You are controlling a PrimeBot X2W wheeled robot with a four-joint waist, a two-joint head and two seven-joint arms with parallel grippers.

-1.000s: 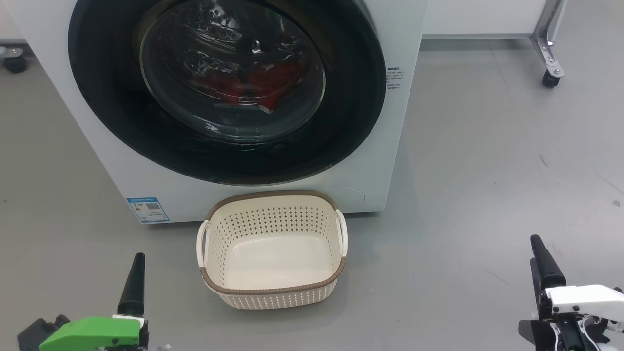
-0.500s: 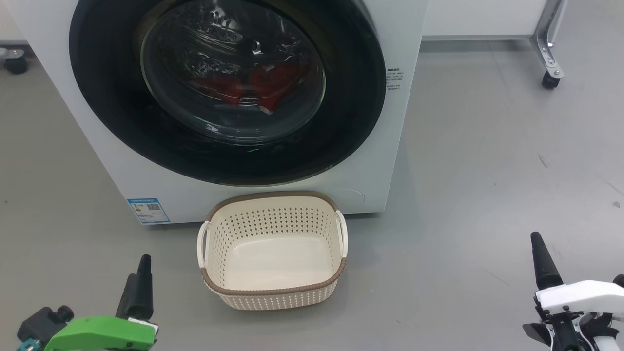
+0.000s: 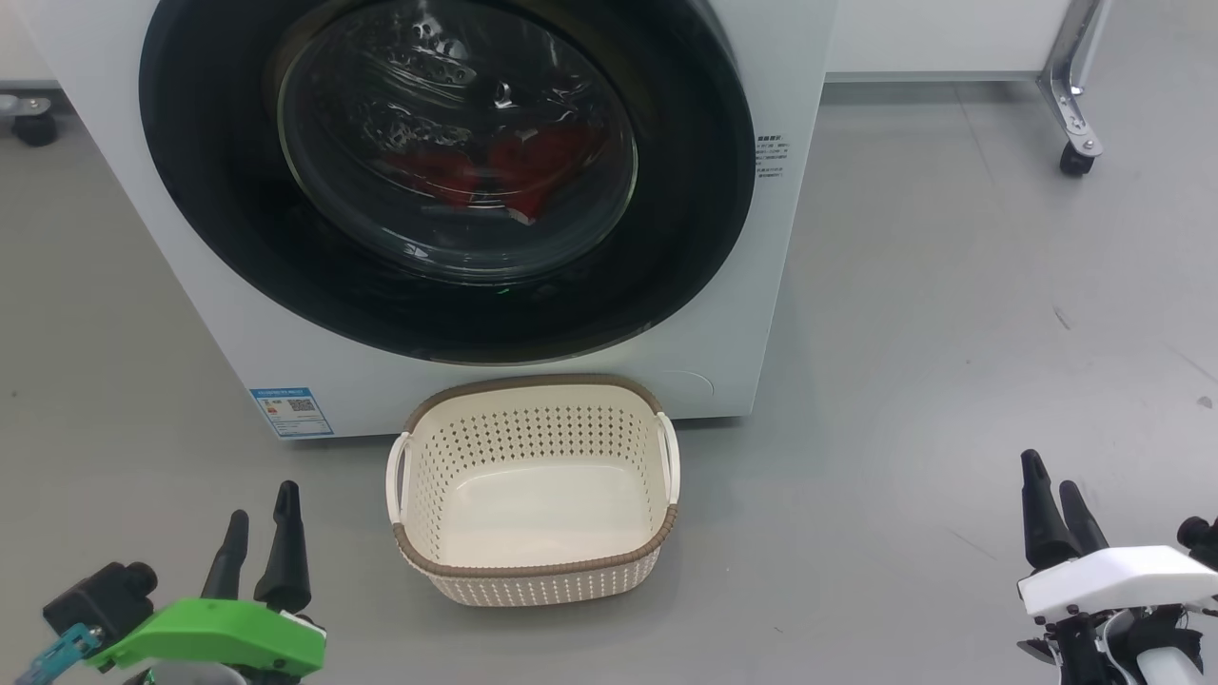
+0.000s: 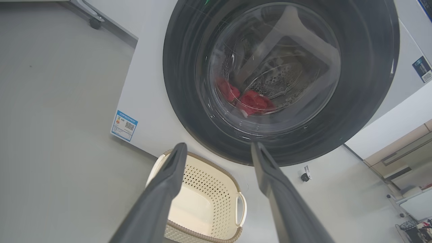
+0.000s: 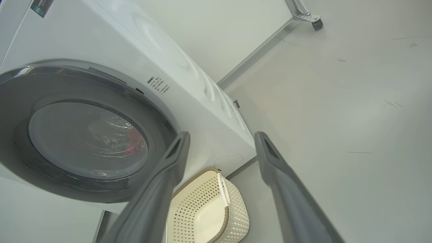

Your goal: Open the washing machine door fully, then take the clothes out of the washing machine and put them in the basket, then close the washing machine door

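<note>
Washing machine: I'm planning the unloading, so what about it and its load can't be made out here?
- Clothes, head view: red patches behind glare on the door glass; number of pieces unclear.
- Door top, head view: cut off by the upper edge.
- Label, head view: print too small.
- Basket, right wrist view: partly behind a finger.

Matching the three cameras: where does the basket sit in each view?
Head view: the basket, lower centre.
Left wrist view: the basket, bottom centre.
Right wrist view: the basket, bottom centre.
Shared landmark: the washing machine door, red clothes behind its glass.
</note>
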